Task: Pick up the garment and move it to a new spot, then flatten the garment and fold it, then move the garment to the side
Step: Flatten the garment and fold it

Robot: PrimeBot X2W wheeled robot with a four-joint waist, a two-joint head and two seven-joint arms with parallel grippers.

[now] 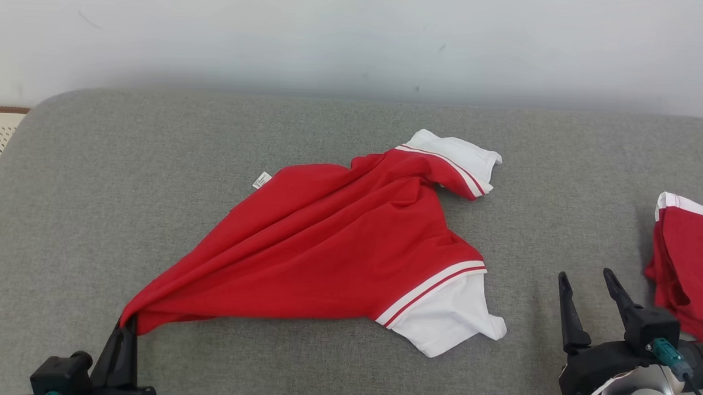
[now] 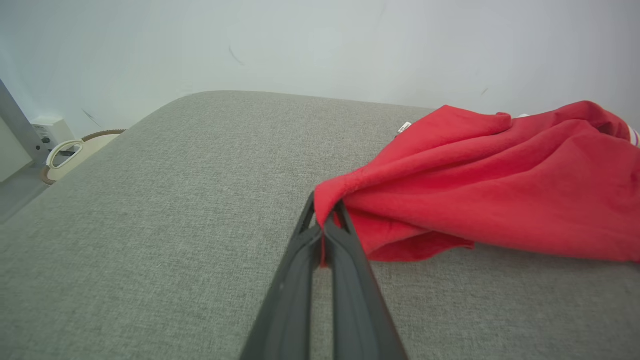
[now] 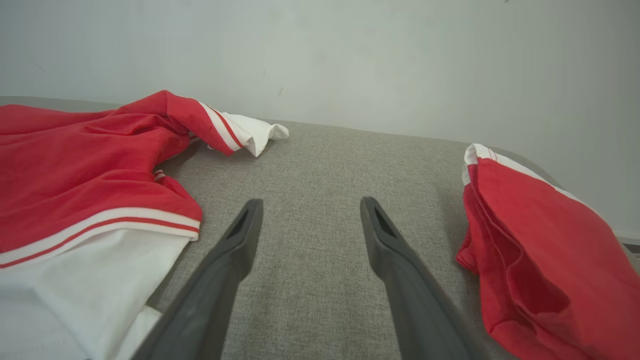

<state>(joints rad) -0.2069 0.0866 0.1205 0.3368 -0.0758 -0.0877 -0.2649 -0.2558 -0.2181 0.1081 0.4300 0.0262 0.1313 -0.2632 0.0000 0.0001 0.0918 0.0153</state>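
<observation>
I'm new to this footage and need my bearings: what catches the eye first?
A red shirt with white sleeves sprawls crumpled on the grey cushion, one corner pinched in the shut left gripper at the lower left. A second red garment lies at the right edge, beside the open right gripper.

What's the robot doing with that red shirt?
The robot's left gripper is pinched shut on one corner of the red shirt, which lies rumpled on the grey cushion. Its right gripper is open and holds nothing, sitting between that shirt and a second red garment at the right edge. The shirt is not folded yet.
</observation>
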